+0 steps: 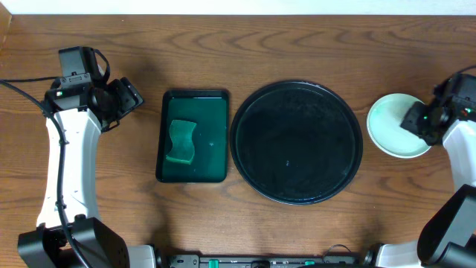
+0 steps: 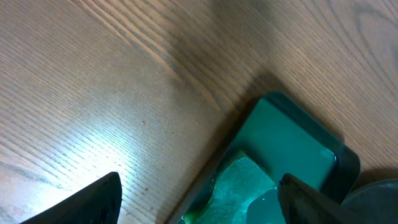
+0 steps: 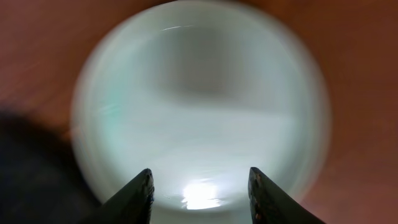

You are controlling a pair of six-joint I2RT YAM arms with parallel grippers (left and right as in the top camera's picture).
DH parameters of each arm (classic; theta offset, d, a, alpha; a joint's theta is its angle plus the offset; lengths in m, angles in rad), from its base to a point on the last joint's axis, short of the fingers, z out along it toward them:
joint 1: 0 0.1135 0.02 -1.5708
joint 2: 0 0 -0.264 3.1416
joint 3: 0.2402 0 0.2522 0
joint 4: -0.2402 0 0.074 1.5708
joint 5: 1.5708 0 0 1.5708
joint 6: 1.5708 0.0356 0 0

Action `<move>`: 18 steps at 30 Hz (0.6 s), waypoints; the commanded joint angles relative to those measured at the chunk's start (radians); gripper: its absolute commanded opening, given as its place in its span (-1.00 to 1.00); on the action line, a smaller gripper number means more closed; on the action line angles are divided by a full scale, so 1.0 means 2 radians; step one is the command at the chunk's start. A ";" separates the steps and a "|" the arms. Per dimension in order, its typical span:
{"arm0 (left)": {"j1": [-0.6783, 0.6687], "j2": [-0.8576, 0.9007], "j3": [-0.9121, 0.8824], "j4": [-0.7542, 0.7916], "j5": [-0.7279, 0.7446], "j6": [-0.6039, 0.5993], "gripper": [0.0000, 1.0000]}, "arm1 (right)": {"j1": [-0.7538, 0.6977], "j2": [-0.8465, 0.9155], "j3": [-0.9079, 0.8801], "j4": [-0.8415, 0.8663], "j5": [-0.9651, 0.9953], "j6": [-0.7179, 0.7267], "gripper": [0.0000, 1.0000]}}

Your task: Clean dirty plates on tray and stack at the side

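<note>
The black round tray (image 1: 296, 141) lies in the middle of the table with nothing on it. To its right sit white plates (image 1: 391, 124), seen as one pale aqua disc; how many are stacked I cannot tell. My right gripper (image 1: 413, 119) hovers over the plates' right side, open, with nothing between its fingers. In the right wrist view a plate (image 3: 199, 106) fills the frame, blurred, below the spread fingertips (image 3: 140, 186). My left gripper (image 1: 130, 97) is at the far left, open and empty, over bare wood beside the green tray (image 2: 292, 143).
A dark green rectangular tray (image 1: 195, 136) with a green sponge (image 1: 181, 141) in it stands just left of the black tray. The sponge (image 2: 239, 186) also shows in the left wrist view. Bare wood lies along the back and front of the table.
</note>
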 commanded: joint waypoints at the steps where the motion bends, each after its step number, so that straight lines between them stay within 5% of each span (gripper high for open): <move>1: 0.002 0.002 0.005 -0.001 -0.003 -0.004 0.61 | 0.040 -0.013 0.000 -0.015 -0.156 -0.059 -0.06; 11: 0.002 0.002 0.005 -0.001 -0.003 -0.005 0.61 | 0.282 -0.013 0.000 -0.043 -0.171 -0.097 -0.03; 18: 0.002 0.002 0.005 -0.001 -0.003 -0.004 0.61 | 0.445 -0.012 -0.001 -0.024 -0.070 -0.036 0.00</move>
